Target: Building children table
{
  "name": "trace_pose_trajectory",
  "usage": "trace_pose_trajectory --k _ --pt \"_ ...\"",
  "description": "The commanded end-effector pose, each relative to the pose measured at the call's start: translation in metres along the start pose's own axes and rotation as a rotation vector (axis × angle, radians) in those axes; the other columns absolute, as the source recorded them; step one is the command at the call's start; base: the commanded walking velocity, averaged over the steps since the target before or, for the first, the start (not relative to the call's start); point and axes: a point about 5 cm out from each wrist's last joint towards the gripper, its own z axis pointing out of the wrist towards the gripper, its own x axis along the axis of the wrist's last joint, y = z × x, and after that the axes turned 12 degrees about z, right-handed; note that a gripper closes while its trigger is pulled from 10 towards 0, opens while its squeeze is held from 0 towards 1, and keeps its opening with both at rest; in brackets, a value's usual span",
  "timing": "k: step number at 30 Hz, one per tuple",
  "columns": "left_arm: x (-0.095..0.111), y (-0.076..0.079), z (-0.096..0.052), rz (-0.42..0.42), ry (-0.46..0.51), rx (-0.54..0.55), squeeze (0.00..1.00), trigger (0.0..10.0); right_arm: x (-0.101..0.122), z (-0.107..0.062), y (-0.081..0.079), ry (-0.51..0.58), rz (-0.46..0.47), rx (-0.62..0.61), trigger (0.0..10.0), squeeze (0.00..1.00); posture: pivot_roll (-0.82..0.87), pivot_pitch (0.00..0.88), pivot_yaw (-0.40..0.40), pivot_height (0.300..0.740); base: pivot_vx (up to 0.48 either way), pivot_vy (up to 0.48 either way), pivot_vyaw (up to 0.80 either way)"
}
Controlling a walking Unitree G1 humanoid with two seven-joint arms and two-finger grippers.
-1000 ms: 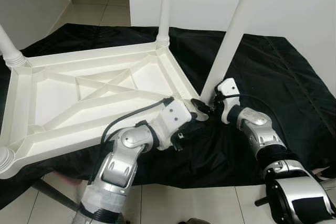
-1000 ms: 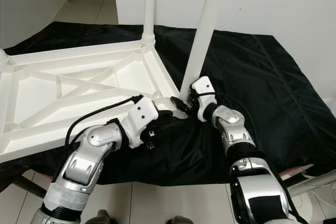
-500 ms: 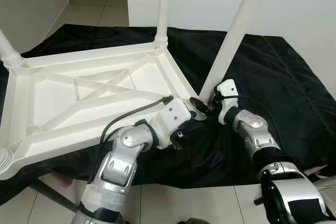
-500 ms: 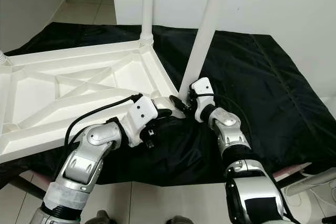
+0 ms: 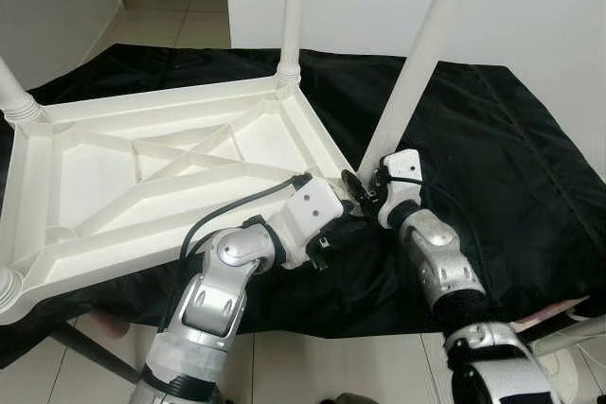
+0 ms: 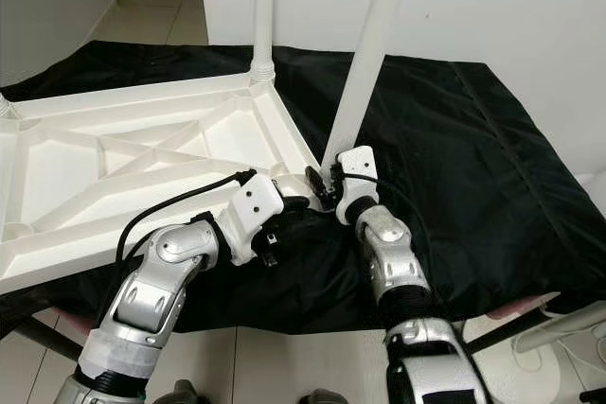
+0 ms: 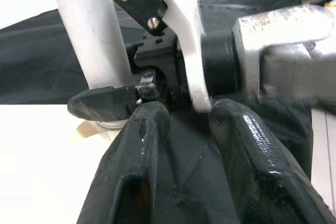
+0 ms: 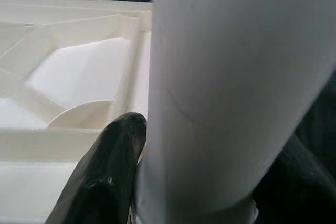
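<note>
A white children's table [image 5: 142, 172] lies upside down on a black cloth [image 5: 511, 177]. A long white leg [image 5: 421, 54] leans over its near right corner. My right gripper [image 5: 366, 188] is shut on the base of this leg; in the right wrist view the leg [image 8: 231, 87] sits between the two black fingers [image 8: 105, 171]. My left gripper [image 5: 352, 207] hovers just beside that corner, open, nothing between its fingers [image 7: 139, 145]. In the left wrist view the leg [image 7: 86, 30] and the right gripper's wrist are right in front of it.
Other legs stand upright in the table's far right corner [image 5: 292, 16] and far left corner [image 5: 14, 96]. A white wall [image 5: 549, 7] rises behind the cloth. Tiled floor [image 5: 322, 366] lies at my feet, and a passage opens at the far left.
My right forearm has swung inward toward my middle, still gripping the leg's base. The leg has shifted slightly with it. The left gripper has stayed at the corner.
</note>
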Motion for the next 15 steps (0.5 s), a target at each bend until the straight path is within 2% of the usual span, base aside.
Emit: trace_pose_trajectory --k 1,2,5,7,9,11,15 --pt "-0.004 -0.008 0.001 -0.021 -0.035 0.171 0.00 10.0 -0.012 -0.004 0.002 -0.044 0.077 -0.103 10.0 0.00 -0.03 0.000 -0.026 0.740 0.000 0.000 0.00" --pt "-0.003 -0.008 0.001 -0.034 -0.026 0.176 0.00 10.0 -0.014 -0.006 0.000 -0.043 0.094 -0.160 10.0 0.00 -0.03 0.000 -0.026 0.740 0.000 0.000 0.00" --pt "-0.003 -0.008 0.001 -0.041 -0.021 0.176 0.00 10.0 -0.015 -0.008 -0.003 -0.036 0.104 -0.213 10.0 0.00 -0.03 0.000 -0.022 0.740 0.000 0.000 0.00" --pt "-0.004 -0.008 0.001 -0.045 -0.020 0.173 0.00 10.0 -0.016 -0.011 -0.014 -0.018 0.114 -0.296 10.0 0.00 -0.04 0.000 -0.018 0.740 0.000 0.000 0.00" --pt "-0.005 -0.008 0.001 -0.045 -0.021 0.170 0.00 10.0 -0.017 -0.012 -0.036 -0.012 0.108 -0.222 10.0 0.00 -0.04 0.000 -0.017 0.740 0.000 0.000 0.00" --pt "-0.005 -0.009 0.002 -0.044 -0.020 0.169 0.00 10.0 -0.016 -0.012 -0.042 -0.012 0.104 -0.197 10.0 0.00 -0.04 0.000 -0.017 0.740 0.000 0.000 0.00" --pt "-0.005 -0.009 0.002 -0.038 -0.018 0.163 0.00 10.0 -0.015 -0.015 -0.035 -0.006 0.109 -0.210 10.0 0.00 -0.04 0.000 -0.017 0.740 0.000 0.000 0.00"
